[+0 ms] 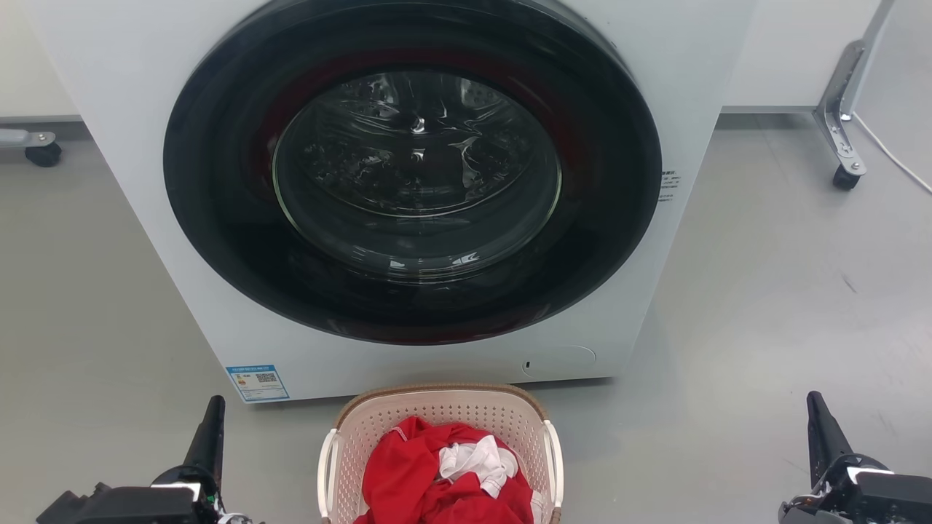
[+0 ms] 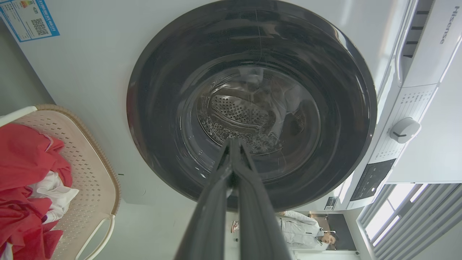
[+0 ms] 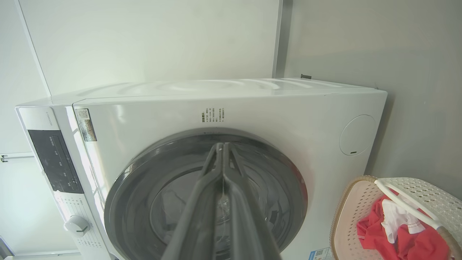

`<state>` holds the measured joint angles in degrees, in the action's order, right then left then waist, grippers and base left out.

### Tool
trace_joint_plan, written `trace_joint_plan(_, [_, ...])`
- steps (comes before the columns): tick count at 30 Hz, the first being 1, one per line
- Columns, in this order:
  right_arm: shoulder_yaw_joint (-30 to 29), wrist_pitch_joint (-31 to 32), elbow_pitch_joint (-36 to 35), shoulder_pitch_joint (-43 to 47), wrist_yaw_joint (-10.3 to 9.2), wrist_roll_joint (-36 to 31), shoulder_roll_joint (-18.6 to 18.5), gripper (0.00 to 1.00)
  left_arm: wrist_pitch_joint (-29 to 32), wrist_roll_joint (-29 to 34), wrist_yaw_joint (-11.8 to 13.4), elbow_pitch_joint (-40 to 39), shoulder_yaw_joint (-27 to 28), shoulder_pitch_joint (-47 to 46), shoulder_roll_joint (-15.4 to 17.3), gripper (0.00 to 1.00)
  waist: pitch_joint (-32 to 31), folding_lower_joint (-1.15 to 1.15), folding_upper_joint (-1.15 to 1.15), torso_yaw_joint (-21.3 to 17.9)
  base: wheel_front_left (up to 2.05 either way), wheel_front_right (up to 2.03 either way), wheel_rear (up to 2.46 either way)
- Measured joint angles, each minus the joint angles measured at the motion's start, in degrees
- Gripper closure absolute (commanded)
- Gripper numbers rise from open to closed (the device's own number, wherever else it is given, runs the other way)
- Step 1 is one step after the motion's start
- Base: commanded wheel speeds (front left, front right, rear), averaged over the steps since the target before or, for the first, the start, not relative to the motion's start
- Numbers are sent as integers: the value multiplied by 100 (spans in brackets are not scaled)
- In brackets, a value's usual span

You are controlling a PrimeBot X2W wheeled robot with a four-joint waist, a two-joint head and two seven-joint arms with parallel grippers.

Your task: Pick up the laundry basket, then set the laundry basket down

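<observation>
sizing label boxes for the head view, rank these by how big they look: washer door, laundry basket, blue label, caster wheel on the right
1. washer door, by far the largest
2. laundry basket, though cut off by the bottom edge and nearer the camera
3. blue label
4. caster wheel, smallest, and farther from the camera

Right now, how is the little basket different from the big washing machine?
The laundry basket is far smaller than the washing machine. The basket is open on top, with red and white clothes inside; the machine's round door is shut. The basket's cream walls have holes; the machine's white body is smooth. Both stand on the grey floor.
</observation>
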<state>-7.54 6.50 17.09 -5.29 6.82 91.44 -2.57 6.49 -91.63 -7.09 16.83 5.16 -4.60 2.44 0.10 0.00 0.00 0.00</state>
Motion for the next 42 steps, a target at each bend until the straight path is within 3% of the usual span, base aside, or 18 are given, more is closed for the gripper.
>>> trace_joint_plan(42, [-2,-1,2,-2,10,8,4,100,0,-10,0,11,1,0,-5,100,0,0,0,0,0,0,0])
